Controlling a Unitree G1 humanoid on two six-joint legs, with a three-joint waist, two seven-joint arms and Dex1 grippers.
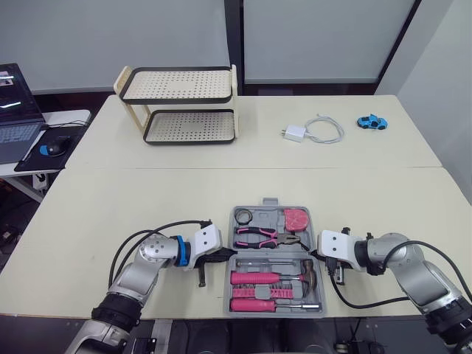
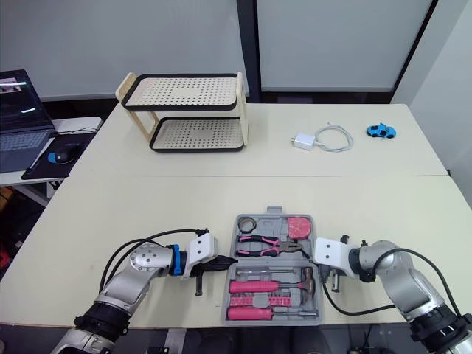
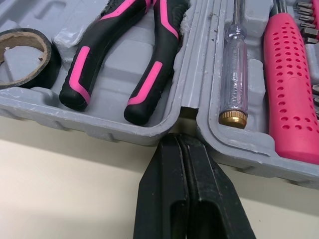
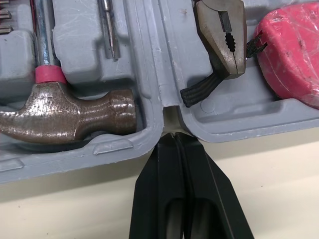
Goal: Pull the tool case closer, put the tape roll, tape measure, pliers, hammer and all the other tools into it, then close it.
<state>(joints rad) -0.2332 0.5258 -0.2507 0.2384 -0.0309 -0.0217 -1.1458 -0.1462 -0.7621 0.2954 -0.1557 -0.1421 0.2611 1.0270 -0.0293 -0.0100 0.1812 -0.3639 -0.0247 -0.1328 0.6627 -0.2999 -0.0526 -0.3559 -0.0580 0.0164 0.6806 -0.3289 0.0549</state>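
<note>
Tool case (image 1: 273,252) lies open at the near edge of the cream worktop (image 1: 147,199), holding pliers (image 1: 258,236), tape roll (image 1: 243,216), tape measure (image 1: 296,219) and hammer (image 1: 310,276). Left tool (image 1: 223,255) and right tool (image 1: 316,254), fingers pressed together, point into its hinge notches from either side. Farther back stand a two-tier rack (image 1: 181,103), a charger (image 1: 293,133) and a blue toy car (image 1: 372,122). A laptop (image 1: 15,110) sits off left.

Grey tool case (image 3: 75,117), pink-and-black pliers (image 1: 262,237), pink tape measure (image 1: 297,219), black tape roll (image 1: 243,216)
</note>
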